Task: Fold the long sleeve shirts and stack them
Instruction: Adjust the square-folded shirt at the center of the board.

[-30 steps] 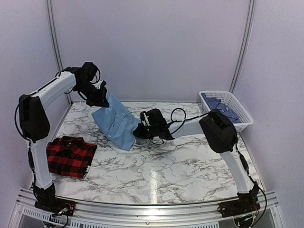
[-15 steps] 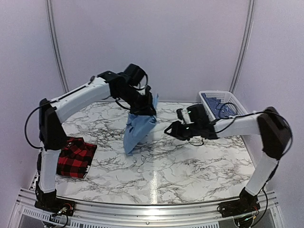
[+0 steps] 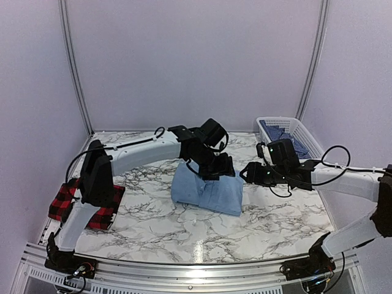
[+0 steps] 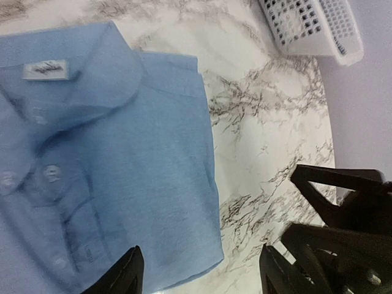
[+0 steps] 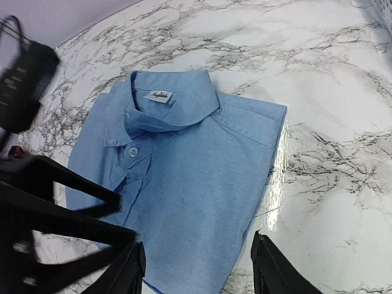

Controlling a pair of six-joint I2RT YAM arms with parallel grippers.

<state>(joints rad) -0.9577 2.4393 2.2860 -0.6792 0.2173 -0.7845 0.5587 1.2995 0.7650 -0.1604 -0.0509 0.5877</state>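
The folded light blue shirt (image 3: 205, 193) lies flat on the desk (image 3: 184, 229), with the left end effector (image 4: 201, 260) and right end effector (image 5: 197, 251) both released over its right side, so grip opposite edges low and carry it level onto the seemingly folded plaid shirt (image 3: 61, 199).

You had open marble (image 3: 202, 236) on the near side of the blue shirt (image 3: 205, 191). At its far right edge the left gripper (image 3: 223, 173) and right gripper (image 3: 246, 174) crowded close together; the basket (image 3: 315, 152) closed off the far right corner.
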